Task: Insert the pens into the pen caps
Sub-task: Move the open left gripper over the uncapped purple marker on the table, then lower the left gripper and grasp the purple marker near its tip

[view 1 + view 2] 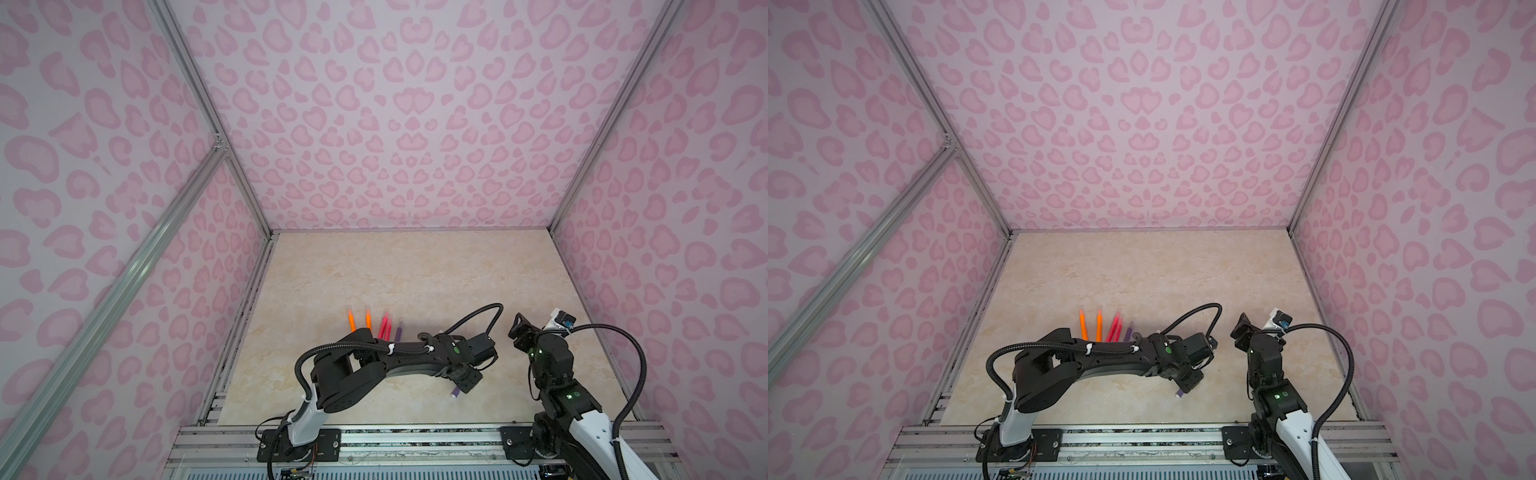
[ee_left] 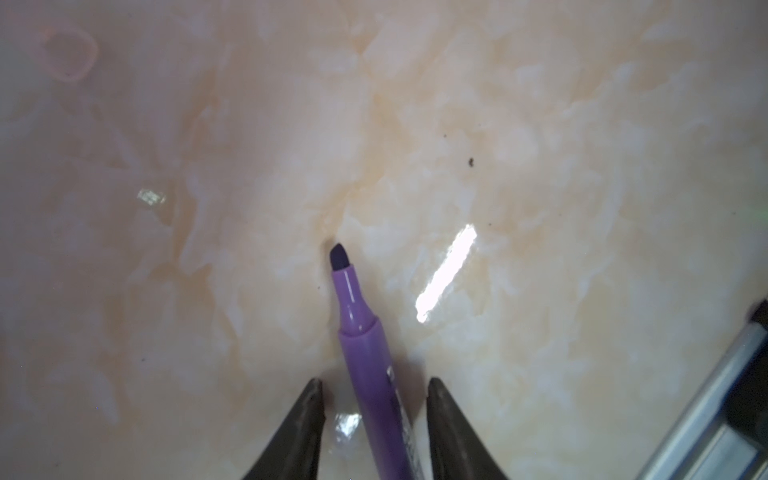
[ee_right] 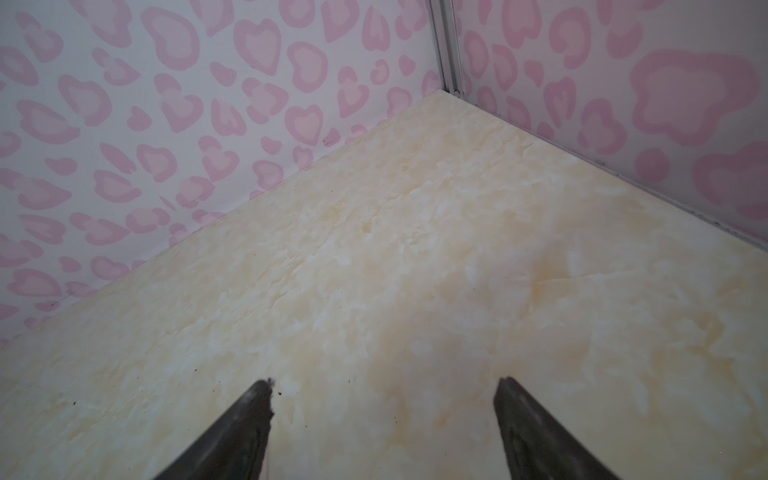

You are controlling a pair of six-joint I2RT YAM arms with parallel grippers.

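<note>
A purple pen [image 2: 365, 361] with a bare dark tip runs between the fingers of my left gripper [image 2: 374, 380], its tip at the beige table. The jaws stand apart, with a gap on each side of the pen. In both top views this gripper [image 1: 461, 384] points down at the near middle, and the pen's pale end [image 1: 455, 392] sticks out beneath it. Behind the left arm lie two orange pens [image 1: 351, 321], pink-red pens [image 1: 384, 325] and a purple pen [image 1: 400, 328]. A faint ring [image 2: 66, 54] may be a pen cap. My right gripper [image 3: 384, 384] is open and holds nothing.
The marble-beige table [image 1: 415, 270] is closed in by pink-patterned walls on three sides. An aluminium rail [image 1: 415, 436] carrying both arm bases runs along the front edge. A metal profile [image 2: 706, 415] shows at the edge of the left wrist view.
</note>
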